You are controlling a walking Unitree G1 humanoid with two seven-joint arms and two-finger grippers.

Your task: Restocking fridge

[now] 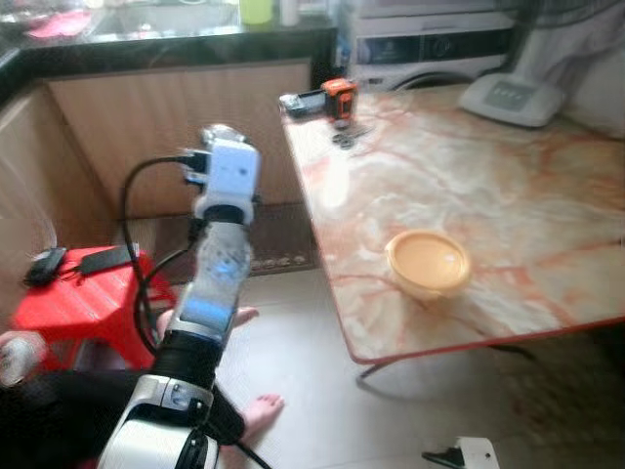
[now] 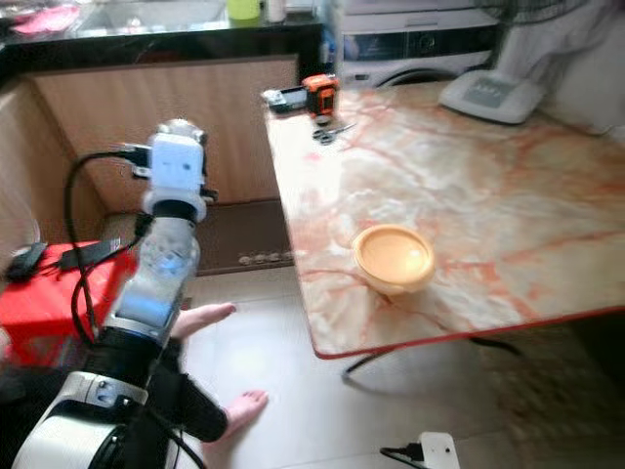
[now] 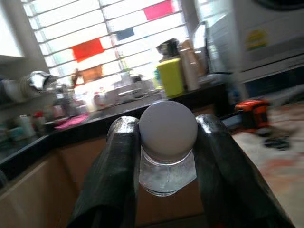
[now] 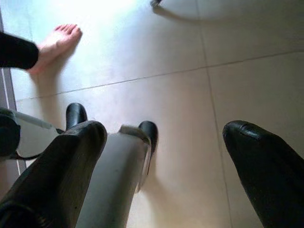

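My left arm (image 1: 217, 264) is raised to the left of the table. In the left wrist view, my left gripper (image 3: 166, 124) is shut on a clear bottle (image 3: 167, 173) with a white round cap (image 3: 168, 130); one black finger presses each side of the neck. A round yellow lidded container (image 1: 428, 262) sits on the marble table (image 1: 508, 205) near its front edge. My right gripper (image 4: 164, 133) hangs low over the tiled floor, fingers (image 4: 71, 161) wide apart and holding nothing.
A red stool (image 1: 88, 298) with dark items stands at the left. A person's bare feet (image 1: 259, 410) rest on the floor beside me. An orange tape measure (image 1: 339, 98) and a white device (image 1: 513, 98) lie on the table's far side. Wooden cabinets (image 1: 156, 127) and a dark counter lie beyond.
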